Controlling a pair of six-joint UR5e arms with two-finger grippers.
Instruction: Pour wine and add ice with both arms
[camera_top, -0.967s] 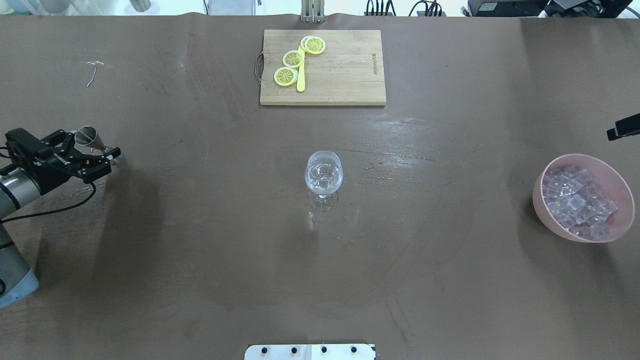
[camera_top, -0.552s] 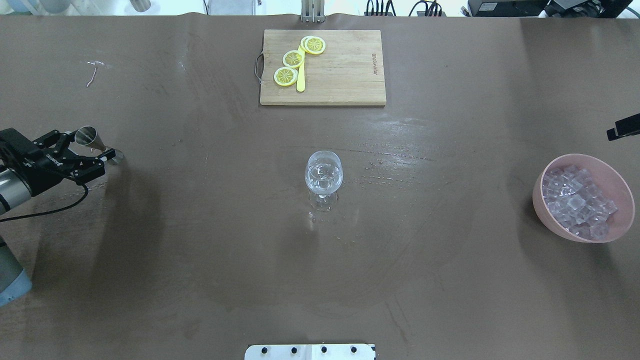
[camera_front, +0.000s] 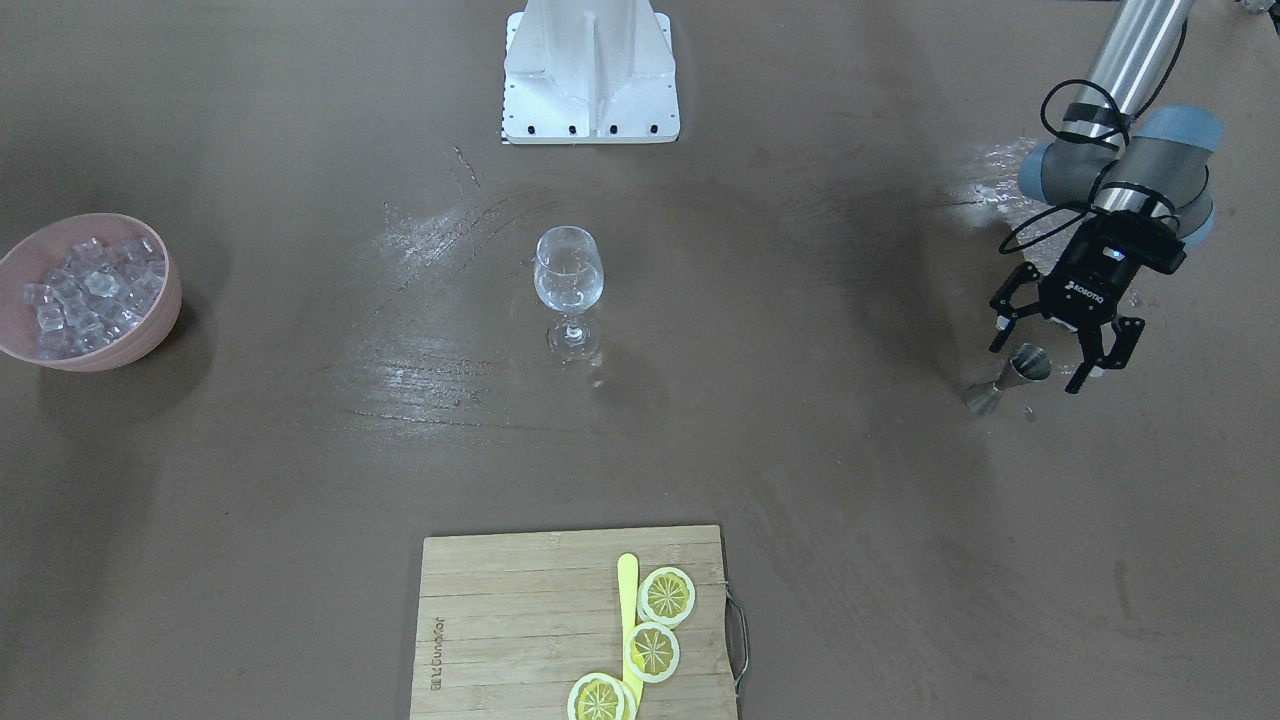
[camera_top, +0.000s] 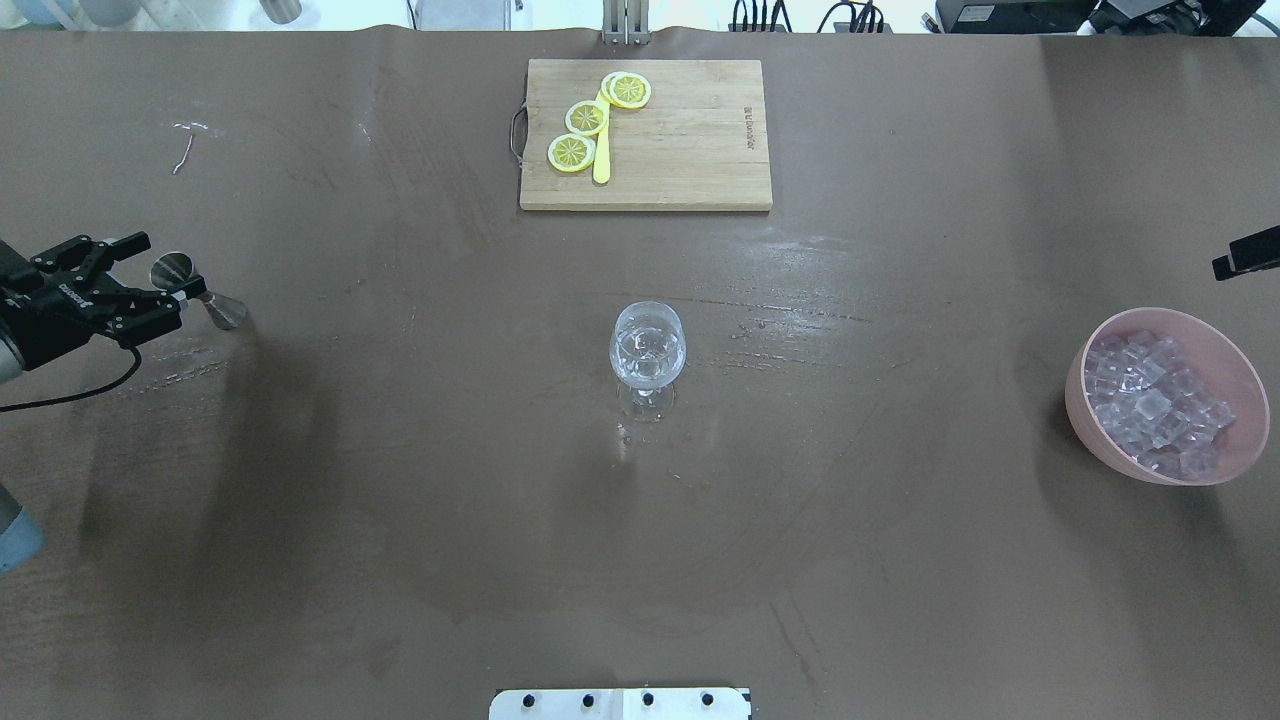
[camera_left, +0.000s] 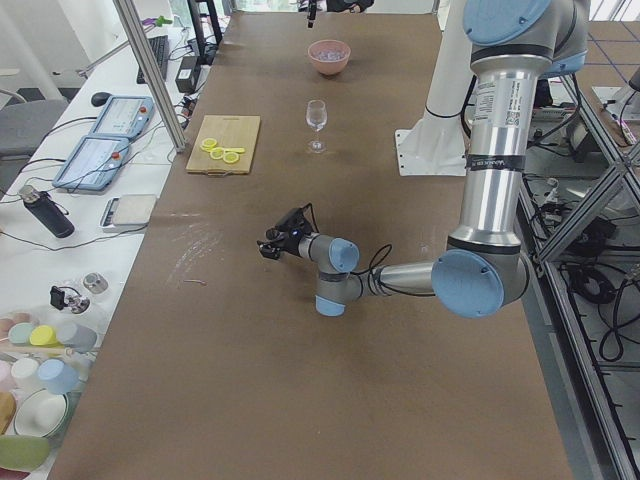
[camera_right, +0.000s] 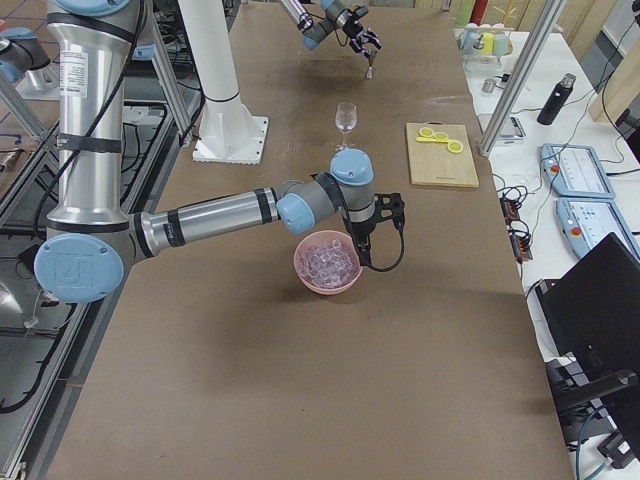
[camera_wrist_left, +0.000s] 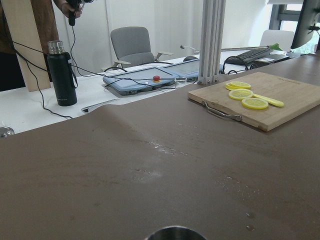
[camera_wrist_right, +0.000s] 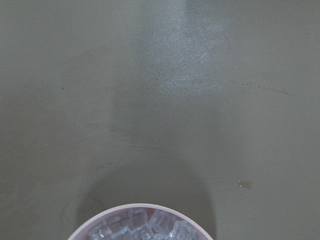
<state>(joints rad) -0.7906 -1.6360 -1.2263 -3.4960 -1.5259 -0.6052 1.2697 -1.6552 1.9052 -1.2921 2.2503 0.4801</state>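
Table (camera_top: 400, 500): mostly bare brown sheet, wide lanes across the middle. Wine glass (camera_top: 648, 355) is the lone obstacle mid-table, with open room all round it. Far edge: cutting board (camera_top: 690, 150) with lemon slices (camera_top: 587, 118), well apart from the glass. Right end: pink bowl (camera_top: 1075, 395) heaped with ice (camera_top: 1150, 405); right arm (camera_right: 210, 215) hangs close above it. Left end: jigger (camera_top: 226, 312) stands just below the spread fingers of the left gripper (camera_top: 168, 266). White pedestal (camera_front: 590, 70) sits at the robot's edge.
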